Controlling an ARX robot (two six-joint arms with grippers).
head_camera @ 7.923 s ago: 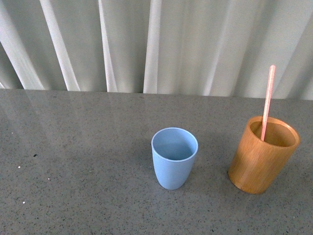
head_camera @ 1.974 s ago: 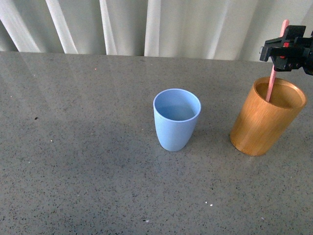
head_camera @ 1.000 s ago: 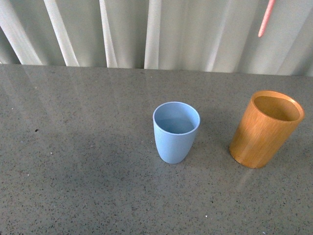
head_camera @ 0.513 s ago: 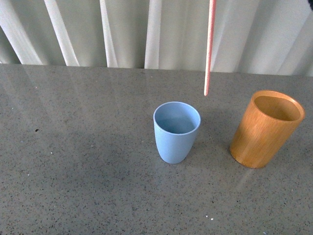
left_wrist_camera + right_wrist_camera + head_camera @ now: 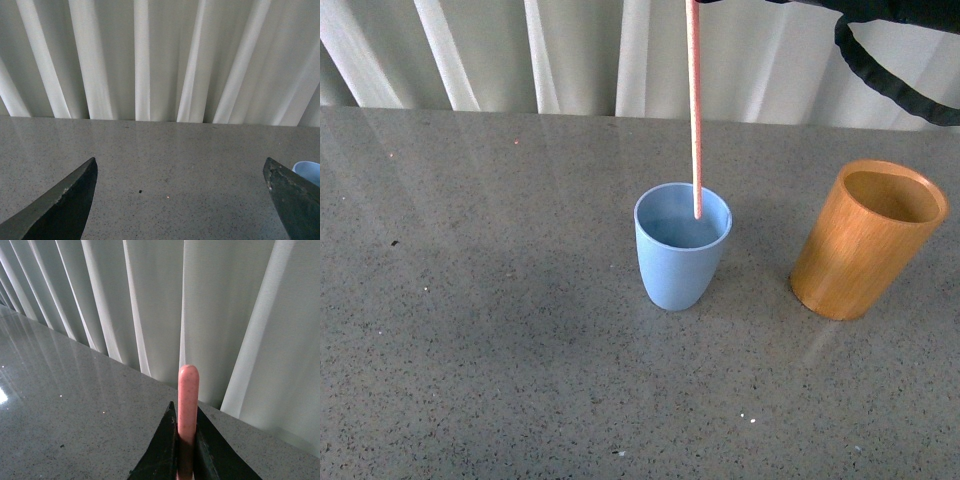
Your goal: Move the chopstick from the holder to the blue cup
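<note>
The pale pink chopstick (image 5: 695, 110) hangs upright from the top of the front view, its lower tip at the rim of the blue cup (image 5: 681, 262), just inside the mouth. The blue cup stands mid-table; its rim also shows in the left wrist view (image 5: 309, 169). The orange-brown wooden holder (image 5: 865, 240) stands to its right, with nothing visible in it. My right gripper (image 5: 186, 425) is shut on the chopstick (image 5: 188, 390), whose rounded top sticks out past the jaws; in the front view only its arm shows at the top right. My left gripper (image 5: 182, 192) is open and empty, low over the table left of the cup.
The grey speckled table (image 5: 500, 330) runs to a white pleated curtain (image 5: 570, 50) at its far edge. A black cable (image 5: 885, 80) of the right arm loops above the holder.
The chopstick has moved left and down, from hanging between the cup and holder to having its tip at the blue cup's mouth. Earlier it was lifted out of the holder.
</note>
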